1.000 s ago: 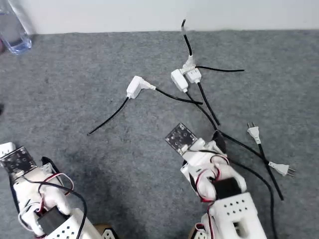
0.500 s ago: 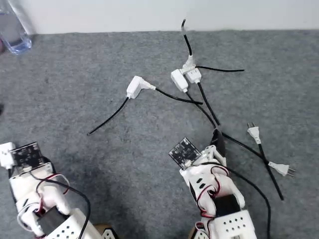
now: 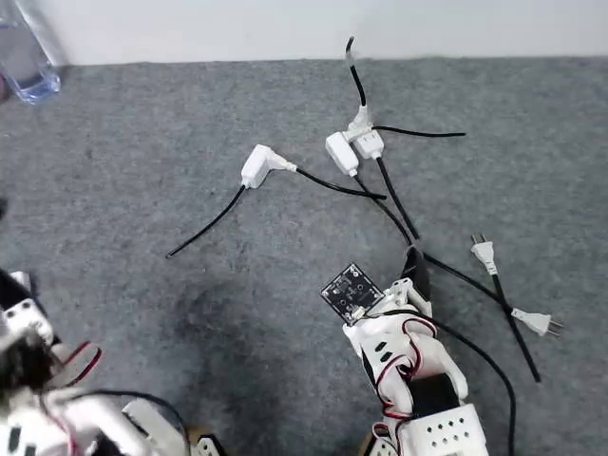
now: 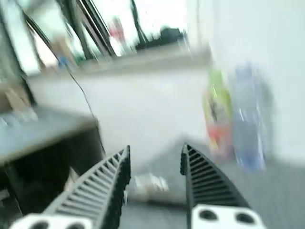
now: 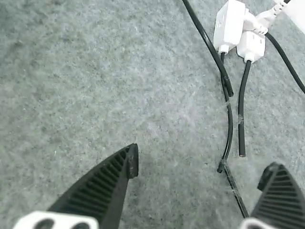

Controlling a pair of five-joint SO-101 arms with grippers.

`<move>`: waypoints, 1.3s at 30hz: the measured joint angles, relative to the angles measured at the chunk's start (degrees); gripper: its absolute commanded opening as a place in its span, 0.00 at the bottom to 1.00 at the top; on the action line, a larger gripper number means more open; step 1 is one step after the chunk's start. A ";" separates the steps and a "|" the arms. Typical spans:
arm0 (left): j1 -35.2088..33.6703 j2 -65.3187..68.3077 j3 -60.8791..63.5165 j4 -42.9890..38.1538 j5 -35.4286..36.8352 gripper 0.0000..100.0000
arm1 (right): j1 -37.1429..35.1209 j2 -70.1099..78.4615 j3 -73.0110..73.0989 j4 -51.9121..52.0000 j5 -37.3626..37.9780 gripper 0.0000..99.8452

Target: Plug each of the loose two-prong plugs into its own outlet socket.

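Two loose white two-prong plugs lie on the carpet at the right, on black cables. One white outlet socket lies at centre left, and two more sit side by side behind it; the wrist view shows the pair too. My right gripper is open and empty over bare carpet, close to a black cable and left of the plugs. My left gripper is open and empty at the near left, facing off the table.
A clear bottle stands at the far left corner by the wall and also appears past the left fingers. Black cables cross the carpet between the sockets and the right arm. Bare carpet spreads across the left half.
The right arm drew back toward the near edge and then held. The left arm rose, turning away from the carpet toward the room.
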State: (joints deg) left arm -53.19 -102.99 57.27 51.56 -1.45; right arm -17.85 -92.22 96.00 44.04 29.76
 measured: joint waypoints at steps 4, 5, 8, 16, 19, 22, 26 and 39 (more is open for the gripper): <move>-4.75 -0.09 -6.15 -4.04 4.22 0.17 | 0.00 0.00 0.00 0.88 0.00 0.39; -5.89 -0.09 -6.68 -5.27 5.71 0.17 | 0.00 0.00 0.00 0.88 0.00 0.39; -10.46 0.79 -7.47 -8.62 10.02 0.17 | 0.00 0.00 0.00 0.88 0.00 0.39; -24.00 23.65 -8.79 -21.63 20.66 0.17 | 0.00 0.00 0.00 0.88 0.00 0.39; -25.49 36.75 -13.27 -25.85 21.10 0.17 | 0.00 0.00 0.00 0.88 0.00 0.39; -24.70 49.85 -20.04 -26.29 19.43 0.17 | 0.00 0.00 0.00 0.88 0.00 0.39; -17.85 66.81 -30.77 -19.87 8.26 0.17 | 0.00 0.00 0.00 0.88 0.00 0.39; -9.49 101.80 -69.36 26.64 -27.52 0.17 | 0.00 0.00 0.00 0.88 0.00 0.39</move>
State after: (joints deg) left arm -62.68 -1.19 -12.09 78.20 -28.97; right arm -17.85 -92.22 96.00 44.92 29.76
